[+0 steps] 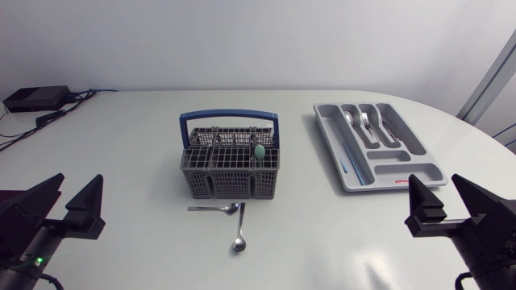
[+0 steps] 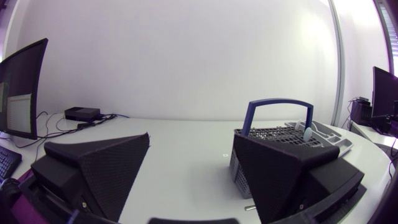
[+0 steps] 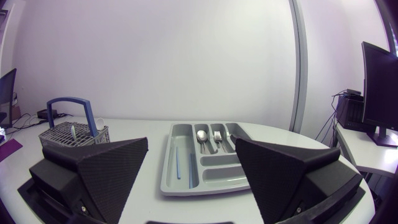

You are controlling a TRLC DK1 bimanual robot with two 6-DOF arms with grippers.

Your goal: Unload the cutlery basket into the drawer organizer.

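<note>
Two spoons lie flat on the table just near of the basket, apparently touching where they cross. A green-handled piece stands in the basket, and the tray sits to the right. Left gripper and right gripper are both released and empty. Risk: pinching one flat spoon may skid it or drag the other.

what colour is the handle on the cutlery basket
Blue, arching over the grey cutlery basket; its handle shows best in the head view.
</note>
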